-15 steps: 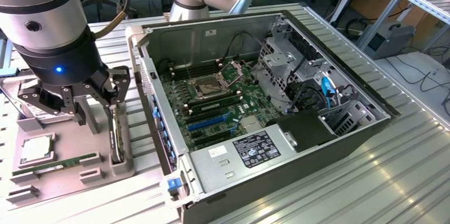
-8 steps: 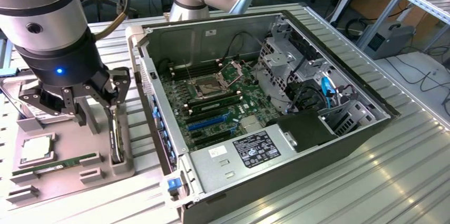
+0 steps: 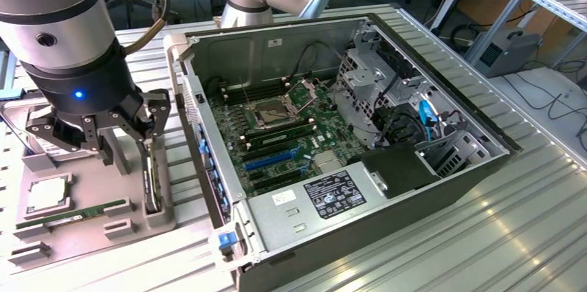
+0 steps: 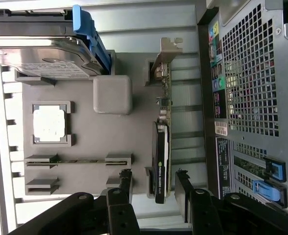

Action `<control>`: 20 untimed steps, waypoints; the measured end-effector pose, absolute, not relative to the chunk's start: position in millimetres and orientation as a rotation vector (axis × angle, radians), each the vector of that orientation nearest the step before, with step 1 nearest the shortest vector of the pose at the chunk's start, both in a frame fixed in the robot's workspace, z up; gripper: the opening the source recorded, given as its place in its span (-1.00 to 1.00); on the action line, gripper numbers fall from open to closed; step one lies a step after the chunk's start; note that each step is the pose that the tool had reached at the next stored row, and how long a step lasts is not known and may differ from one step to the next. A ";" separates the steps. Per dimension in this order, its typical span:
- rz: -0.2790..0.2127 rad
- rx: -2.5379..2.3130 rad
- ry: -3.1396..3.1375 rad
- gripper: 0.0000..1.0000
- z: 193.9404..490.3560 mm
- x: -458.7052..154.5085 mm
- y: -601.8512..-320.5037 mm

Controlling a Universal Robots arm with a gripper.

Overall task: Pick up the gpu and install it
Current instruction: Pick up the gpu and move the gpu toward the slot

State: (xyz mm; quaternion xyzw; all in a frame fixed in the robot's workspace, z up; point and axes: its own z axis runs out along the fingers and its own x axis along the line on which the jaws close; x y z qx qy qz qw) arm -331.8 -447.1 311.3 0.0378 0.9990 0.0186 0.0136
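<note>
My black two-fingered gripper [image 4: 153, 177] hangs with its jaws released, one finger on either side of the gpu [image 4: 162, 147]. The gpu is a thin dark card with a black fan cooler and a silver bracket, standing on edge in the grey moulded tray [image 4: 85, 142]. I judge the squeeze risky: pads landing on the cooler alone could tip the card in its slot, and the bracket end might catch on the tray. Beyond lie a narrow green memory stick [image 4: 80, 160], a square silver processor [image 4: 49, 123] and a silver hard drive in a blue caddy [image 4: 41, 54]. The open black computer case [image 4: 251, 98] stands just beside the card, crowding the outer finger.
</note>
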 end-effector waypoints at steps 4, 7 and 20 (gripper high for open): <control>0.058 0.118 3.112 -0.04 310.1 -331.8 -447.1; 0.058 0.118 3.112 -0.04 309.2 -331.8 -447.2; 0.058 0.118 3.112 -0.04 304.9 -331.8 -447.1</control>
